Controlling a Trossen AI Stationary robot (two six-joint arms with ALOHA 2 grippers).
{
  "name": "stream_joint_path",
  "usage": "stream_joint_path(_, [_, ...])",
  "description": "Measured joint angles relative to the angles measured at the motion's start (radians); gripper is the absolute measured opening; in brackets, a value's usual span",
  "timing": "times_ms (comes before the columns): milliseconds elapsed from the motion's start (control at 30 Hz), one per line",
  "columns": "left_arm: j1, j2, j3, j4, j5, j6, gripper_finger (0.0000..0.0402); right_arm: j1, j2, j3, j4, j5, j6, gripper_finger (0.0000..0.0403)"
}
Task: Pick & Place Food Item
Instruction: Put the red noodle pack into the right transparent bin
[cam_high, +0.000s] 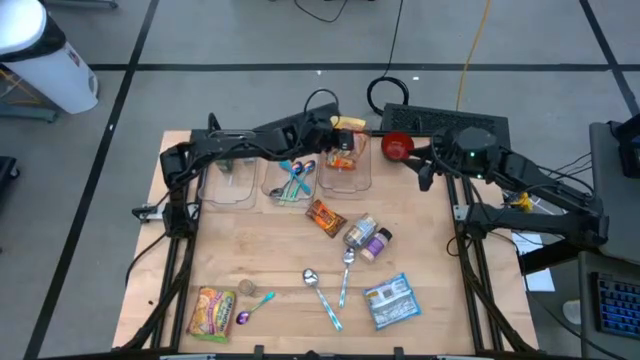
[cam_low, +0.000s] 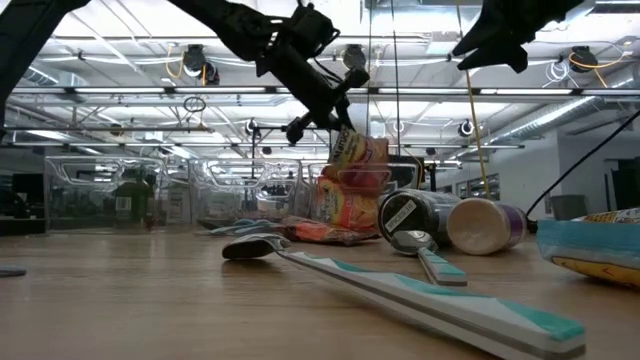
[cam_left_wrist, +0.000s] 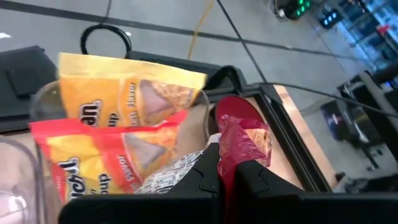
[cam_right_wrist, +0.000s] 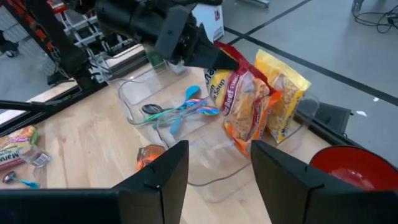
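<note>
Three clear bins stand in a row along the table's far side. The right-hand bin (cam_high: 346, 172) holds a yellow snack bag (cam_right_wrist: 283, 93) and an orange-red snack bag (cam_right_wrist: 245, 106), both upright. My left gripper (cam_high: 335, 128) reaches over this bin from the left and is shut on a third, dark-red bag. My right gripper (cam_right_wrist: 214, 168) hangs open and holds nothing. It stays above the table's right side, near the red bowl (cam_high: 397, 147). My left gripper pinches the dark-red bag's crumpled red top edge (cam_left_wrist: 249, 143) between its two fingers. The fingers come slanting down from the table's left (cam_right_wrist: 205, 55). The bag hangs upright below them, its lower end (cam_right_wrist: 244, 144) down inside the clear bin.
The middle bin (cam_high: 290, 180) holds blue spoons, and the left bin (cam_high: 228, 180) stands beside it. An orange wrapper (cam_high: 325, 217), two jars (cam_high: 365, 237), spoons (cam_high: 320, 290), a blue packet (cam_high: 390, 300) and a yellow-green packet (cam_high: 212, 312) lie on the near half of the table.
</note>
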Motion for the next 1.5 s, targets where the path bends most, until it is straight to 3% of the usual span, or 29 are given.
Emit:
stream_joint_path(433, [-0.001, 0.000, -0.192, 0.264, -0.017, -0.042, 0.0006, 0.000, 0.000, -0.007, 0.037, -0.026, 0.000, 0.0164])
stream_joint_path(800, [-0.006, 0.000, -0.267, 0.291, -0.040, -0.053, 0.0006, 0.000, 0.000, -0.007, 0.044, -0.026, 0.008, 0.0164])
stream_joint_path(1500, [-0.006, 0.000, -0.270, 0.245, -0.049, 0.022, 0.0013, 0.000, 0.000, -0.007, 0.044, -0.026, 0.034, 0.0164])
